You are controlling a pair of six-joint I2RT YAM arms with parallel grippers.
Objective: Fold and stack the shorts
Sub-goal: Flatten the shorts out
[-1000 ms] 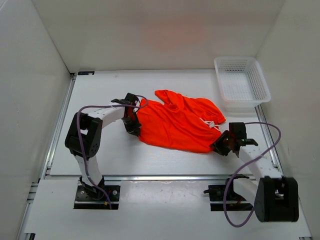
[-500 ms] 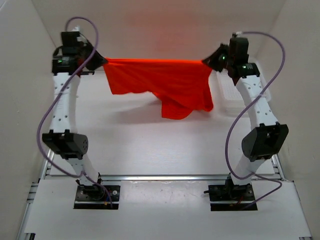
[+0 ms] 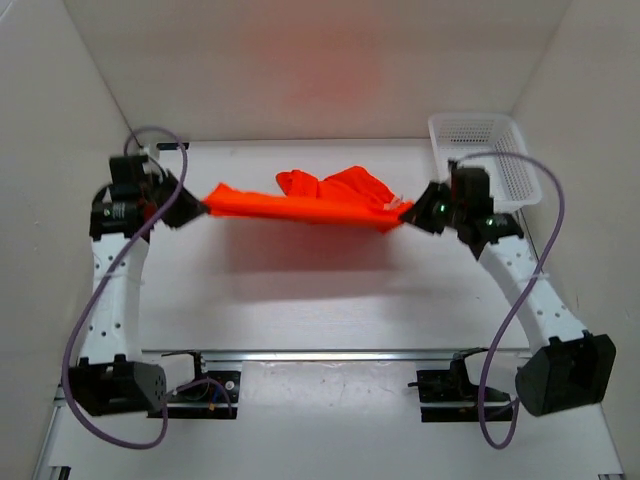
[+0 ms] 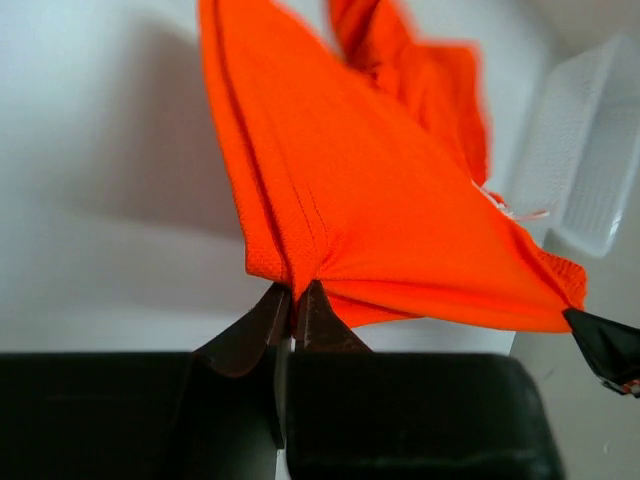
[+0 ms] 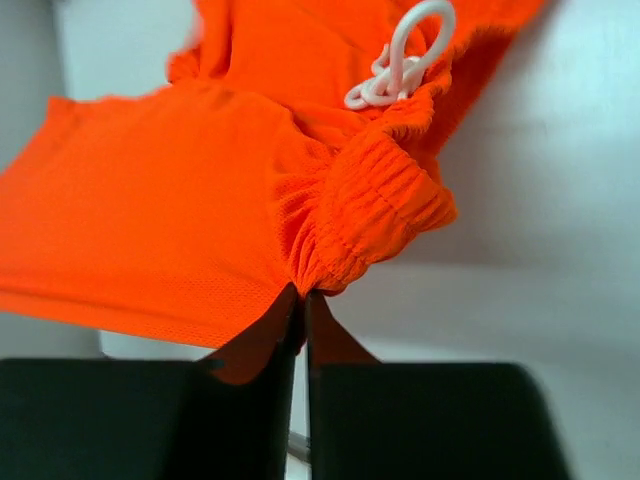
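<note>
Bright, even, diffuse light falls from above in the top view, so the shorts (image 3: 300, 205) cast only a soft grey shadow on the table (image 3: 250, 310) at mid-frame, and a faint orange tint shows on the back wall (image 3: 320, 80) at upper centre. In both wrist views the fabric weave is sharp at lower centre, while the fingers (image 4: 250, 338) along the bottom edge are dark and soft. The basket (image 4: 590, 170) at the right edge of the left wrist view is blurred and washed out.

This is looking like a robotics lab test cell: plain white panels (image 3: 300, 60) are walling in a white table (image 3: 300, 310), aluminium rails (image 3: 330, 355) are edging it, and a cabled left arm (image 3: 108, 300) and right arm (image 3: 530, 285) are standing bolted there.
</note>
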